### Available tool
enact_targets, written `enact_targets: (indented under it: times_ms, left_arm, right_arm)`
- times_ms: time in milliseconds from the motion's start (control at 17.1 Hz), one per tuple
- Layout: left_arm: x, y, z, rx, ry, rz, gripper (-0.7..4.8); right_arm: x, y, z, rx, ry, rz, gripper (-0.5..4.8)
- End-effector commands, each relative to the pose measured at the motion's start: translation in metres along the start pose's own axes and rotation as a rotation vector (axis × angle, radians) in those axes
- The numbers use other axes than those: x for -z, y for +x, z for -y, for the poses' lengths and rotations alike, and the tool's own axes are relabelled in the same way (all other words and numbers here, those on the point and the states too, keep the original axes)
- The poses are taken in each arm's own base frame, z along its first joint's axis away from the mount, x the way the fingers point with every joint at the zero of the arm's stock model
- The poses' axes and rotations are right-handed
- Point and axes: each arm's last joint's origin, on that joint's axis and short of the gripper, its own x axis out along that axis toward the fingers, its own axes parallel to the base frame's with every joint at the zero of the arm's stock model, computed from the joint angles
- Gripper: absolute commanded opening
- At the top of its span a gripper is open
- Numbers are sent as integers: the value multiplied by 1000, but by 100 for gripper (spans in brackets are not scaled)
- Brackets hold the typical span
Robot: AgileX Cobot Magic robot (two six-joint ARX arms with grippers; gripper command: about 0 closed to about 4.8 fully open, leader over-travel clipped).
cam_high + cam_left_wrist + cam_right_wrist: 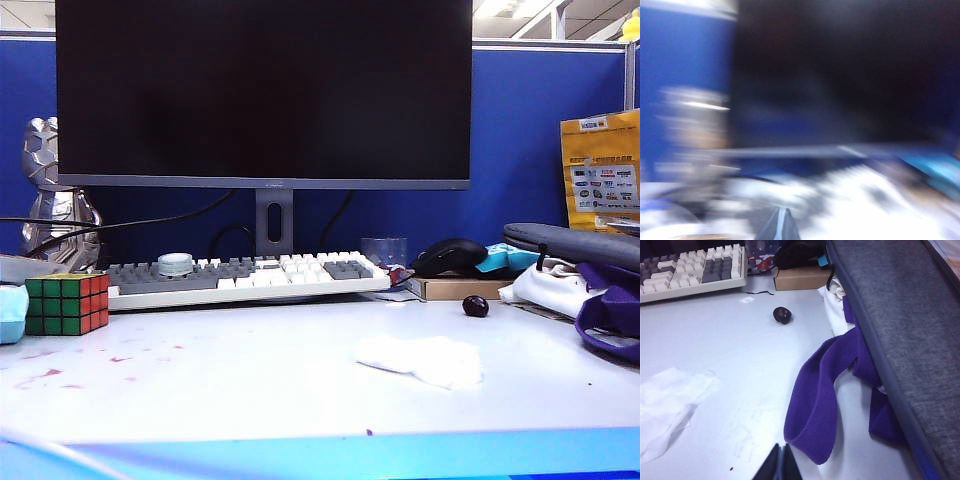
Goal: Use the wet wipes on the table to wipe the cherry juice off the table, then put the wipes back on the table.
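1. Left gripper (778, 226): clenched, holding nothing, tips at the frame edge above a blurred desk
2. Right gripper (779, 463): fingertips pressed together, empty, over the table (740, 340) beside the purple strap (815, 405)
3. Wet wipes (420, 360) lie right of centre; cherry juice (40, 378) specks far left
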Motion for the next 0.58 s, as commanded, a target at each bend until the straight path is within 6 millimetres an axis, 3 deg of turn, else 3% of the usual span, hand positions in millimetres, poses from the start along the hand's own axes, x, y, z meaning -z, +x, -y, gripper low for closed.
enact_targets:
  times_ms: [58, 175, 233, 292, 350, 467, 583]
  left_arm:
    - [-10, 62, 8, 393, -155, -201, -2]
    - [3, 95, 32, 543, -196, -312, -3]
    - [17, 116, 60, 649, -213, -400, -3]
    - [28, 126, 79, 714, -218, -453, -3]
    - [48, 136, 111, 805, -187, -531, -3]
    - [71, 140, 140, 855, -151, -607, -3]
    - [103, 133, 181, 905, -40, -704, -3]
  right_arm:
    - [0, 0, 0, -4, -2, 6, 0]
    - [0, 0, 0, -4, -2, 7, 0]
    - [0, 0, 0, -4, -2, 7, 0]
    - [0, 0, 0, -3, -2, 6, 0]
    - [0, 0, 0, -3, -2, 6, 0]
    - [0, 0, 0, -3, -2, 7, 0]
    - [0, 0, 0, -3, -2, 6, 0]
